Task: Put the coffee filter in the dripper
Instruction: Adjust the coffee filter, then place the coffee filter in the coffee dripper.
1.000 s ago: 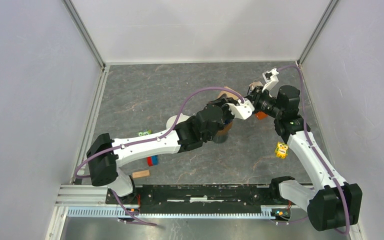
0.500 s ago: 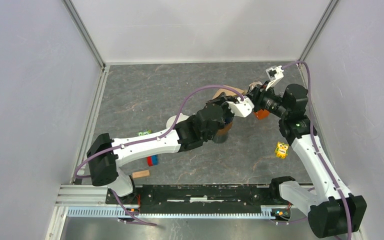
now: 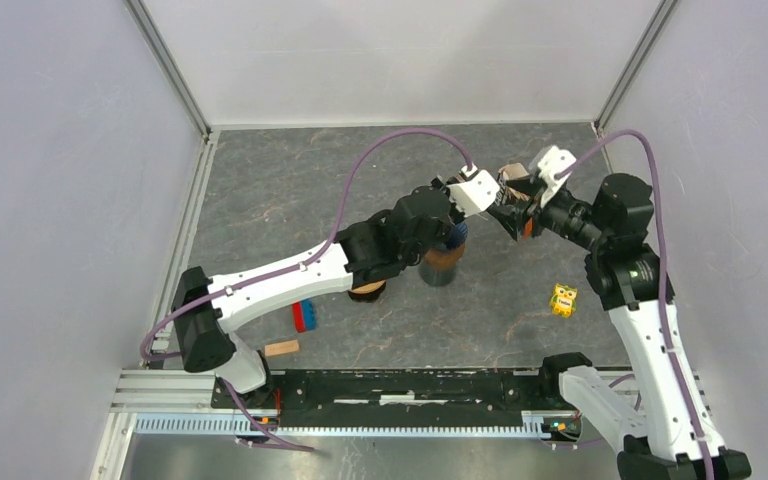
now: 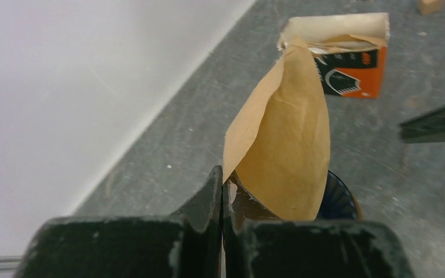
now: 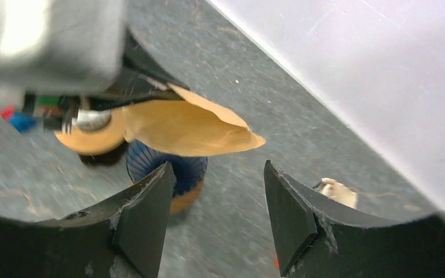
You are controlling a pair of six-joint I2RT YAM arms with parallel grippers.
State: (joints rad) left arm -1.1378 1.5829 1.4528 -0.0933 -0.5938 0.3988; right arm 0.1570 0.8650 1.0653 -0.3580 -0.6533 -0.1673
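Right gripper point(image 5: 215, 174) has opened; left gripper point(image 4: 221, 176) holds one filter point(image 4: 287, 147) near one dripper point(image 4: 336, 196).

Left arm, white and black point(image 3: 290, 280): stretched forward and to the right, forearm raised. Left gripper point(image 4: 222, 180): black jaws pressed together, pinching the edge of a tan paper coffee filter point(image 4: 284, 139). Right arm, white and black point(image 3: 650, 330): extended forward, wrist turned left. Right gripper point(image 5: 217, 171): black jaws spread wide, holding nothing, close to the left gripper.

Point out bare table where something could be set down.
Far-left corner, between the side rail and the left arm, is bare; so is the stretch between dripper and yellow toy. Crowded at the dripper, coffee filter and filter box.
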